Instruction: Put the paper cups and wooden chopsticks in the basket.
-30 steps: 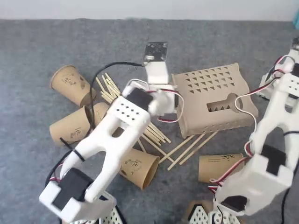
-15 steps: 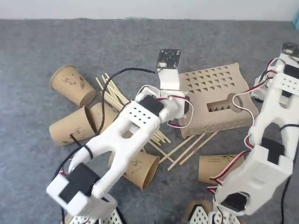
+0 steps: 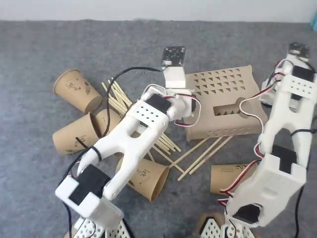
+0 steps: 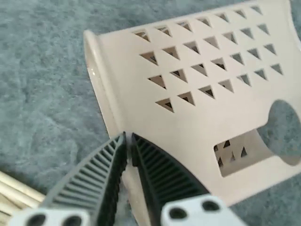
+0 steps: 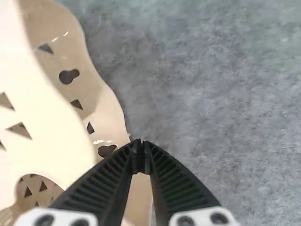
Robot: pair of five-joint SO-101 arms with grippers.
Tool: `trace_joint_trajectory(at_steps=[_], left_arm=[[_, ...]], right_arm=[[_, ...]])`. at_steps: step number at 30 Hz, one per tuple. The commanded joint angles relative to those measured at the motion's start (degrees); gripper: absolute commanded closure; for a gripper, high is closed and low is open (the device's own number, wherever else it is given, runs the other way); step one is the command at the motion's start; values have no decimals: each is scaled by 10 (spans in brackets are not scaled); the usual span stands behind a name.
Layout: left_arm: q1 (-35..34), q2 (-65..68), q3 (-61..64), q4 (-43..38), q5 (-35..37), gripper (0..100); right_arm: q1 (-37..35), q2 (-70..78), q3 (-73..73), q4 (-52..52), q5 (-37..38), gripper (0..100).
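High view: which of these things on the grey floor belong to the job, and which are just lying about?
Belong to the job:
paper cups
wooden chopsticks
basket, tipped over

Just lying about:
grey carpet
black cable of an arm

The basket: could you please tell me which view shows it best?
The high view: nearly the whole basket shows there. The left wrist view gives one perforated wall; the right wrist view a stretch of rim.
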Motion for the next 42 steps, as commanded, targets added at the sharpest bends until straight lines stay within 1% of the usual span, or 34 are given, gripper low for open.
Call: trace_joint_trajectory(at_steps=[1,10,14,22,28,34,35,37,40,42], left_arm=[[-25,19,9,8,4,989],[-76,19,27,8,3,989],[-104,20,33,8,3,989],[-135,20,50,4,2,989],[-134,19,59,4,-48,989],[-136,19,58,4,-49,989],[-136,19,58,4,-49,989],[-138,19,58,4,-50,988],[-160,19,58,-6,-50,988],[-179,19,58,-22,-47,988]], right_arm=[[-48,-37,-5,15,3,990],[-140,-163,-4,44,3,990],[-181,-196,-4,45,3,990],[-241,-258,-6,35,3,990],[-252,-338,-6,33,3,989],[-248,-419,-1,47,2,983],[-250,-427,-1,57,-4,969],[-249,-429,-1,71,-45,925],[-248,-429,0,95,-113,853],[-248,-430,14,106,-150,825]])
